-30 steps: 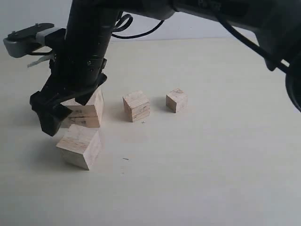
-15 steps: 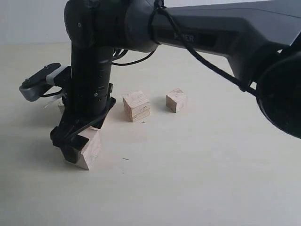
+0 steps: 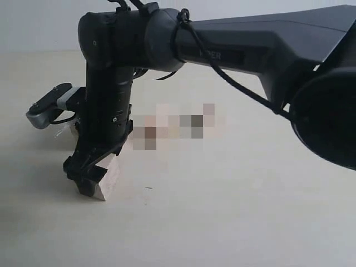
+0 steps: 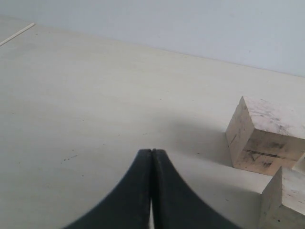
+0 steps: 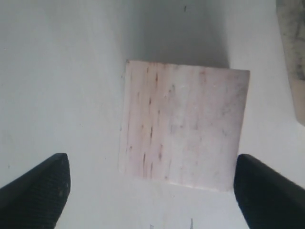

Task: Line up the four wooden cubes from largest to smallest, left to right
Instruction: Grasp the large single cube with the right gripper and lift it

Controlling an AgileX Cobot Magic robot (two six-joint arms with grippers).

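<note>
Right pincer [image 3: 88, 177] is down at the pale cream worktop [image 3: 222, 211], black arm slung low across the scene. It straddles a pale unpainted wooden cube with fine reddish flecks [image 5: 183, 126]. In the right wrist view the two black fingertips [image 5: 35, 188] stand wide apart, one on either flank of that flecked cube with a clear gap on the left side only, so the pincer is released and grips nothing. The flecked cube [image 3: 109, 177] sits flat on the worktop, one lit face showing just beside the fingers.

Just beside the flecked cube, the speckled edge of a bigger pale wooden block [image 5: 291, 57] shows in the right wrist view, apart from it by a strip of worktop.

Over to the left wrist view: the left pincer [image 4: 151, 191] is clenched, finger pressed against finger, nothing between them. A pale wooden cube with a dark horizontal seam and a speckled top [image 4: 264, 138] rests on the worktop. Right by it is the corner of another pale cube [image 4: 284, 202], possibly the flecked cube, though the frame cuts it off. Behind the flecked cube the exterior view breaks into blurred squares.
</note>
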